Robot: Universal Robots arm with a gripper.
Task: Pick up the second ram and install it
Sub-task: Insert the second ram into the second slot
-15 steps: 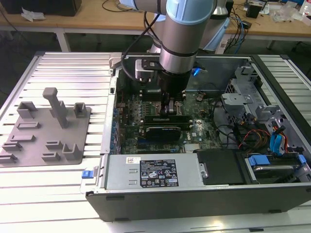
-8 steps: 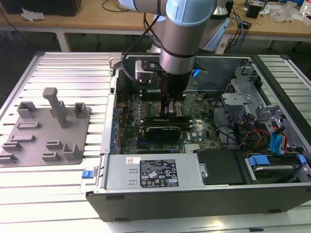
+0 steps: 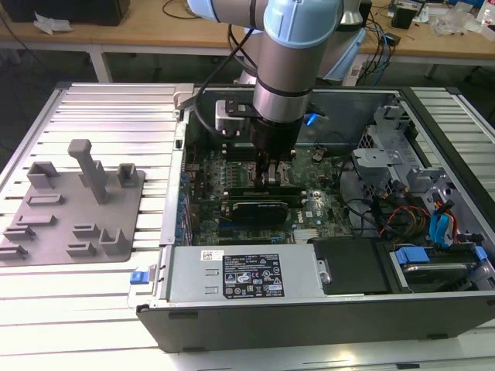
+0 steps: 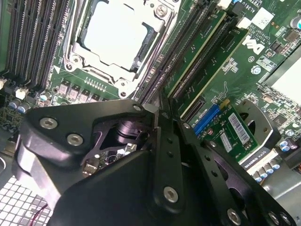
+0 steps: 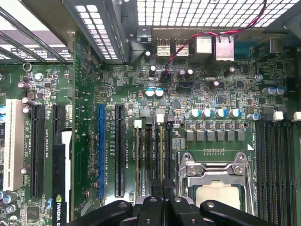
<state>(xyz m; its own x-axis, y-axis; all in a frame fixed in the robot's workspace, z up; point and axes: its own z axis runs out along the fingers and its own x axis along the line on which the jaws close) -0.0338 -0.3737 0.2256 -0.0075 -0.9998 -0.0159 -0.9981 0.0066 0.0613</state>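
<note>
My gripper point(image 3: 277, 166) is down inside the open computer case point(image 3: 178, 185), at the memory slots beside the CPU socket point(image 4: 113, 33). In both wrist views the black fingers point(image 4: 162, 141) are closed together. The second ram point(image 4: 197, 56), a thin green stick, stands in a slot, and its near end runs in between the fingertips point(image 5: 155, 200). In the first wrist view it is a narrow line point(image 5: 162, 150) leading into my gripper point(image 5: 163, 186). Another green stick point(image 4: 214, 70) sits two slots further from the socket.
A black graphics card point(image 3: 263, 207) lies across the board just in front of my gripper. More empty slots point(image 5: 275, 155) run on the socket's other side. A grey parts tray point(image 3: 77, 209) lies on the table at the exterior view's left. The power supply point(image 3: 247, 274) fills the case's near side.
</note>
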